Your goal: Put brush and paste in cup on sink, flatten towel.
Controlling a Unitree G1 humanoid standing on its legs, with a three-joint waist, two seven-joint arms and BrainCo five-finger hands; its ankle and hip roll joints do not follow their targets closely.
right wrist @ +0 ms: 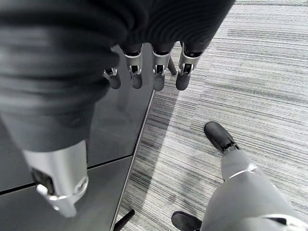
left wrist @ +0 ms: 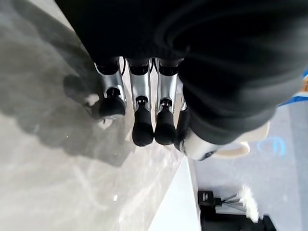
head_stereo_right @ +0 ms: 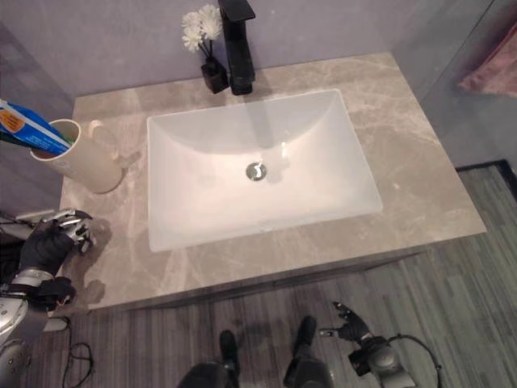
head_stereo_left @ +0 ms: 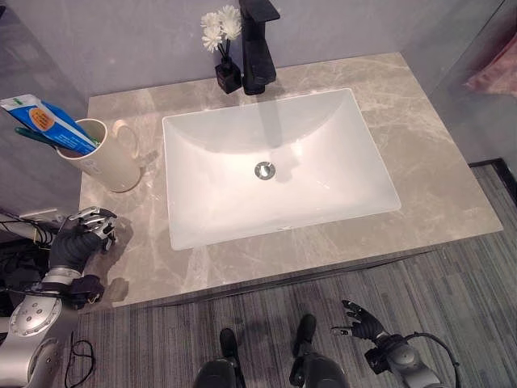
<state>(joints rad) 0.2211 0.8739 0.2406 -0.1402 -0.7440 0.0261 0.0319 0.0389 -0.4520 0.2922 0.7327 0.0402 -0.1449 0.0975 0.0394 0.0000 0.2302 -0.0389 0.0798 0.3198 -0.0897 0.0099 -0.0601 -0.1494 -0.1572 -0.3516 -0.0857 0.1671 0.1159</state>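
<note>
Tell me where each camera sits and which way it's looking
Left and right eye views: on the head, looking down at the sink, cup, left hand, right hand.
Left wrist view: along the left hand's fingers over the countertop.
Right wrist view: along the right hand's fingers toward the floor.
Eyes and left wrist share the cup.

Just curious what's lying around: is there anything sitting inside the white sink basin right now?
No, the sink basin holds nothing but its metal drain; the toothpaste tube stands in the cup beside it.

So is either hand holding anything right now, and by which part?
Nothing is held. The left hand hovers empty over the counter near the cup; the right hand hangs empty below the counter.
</note>
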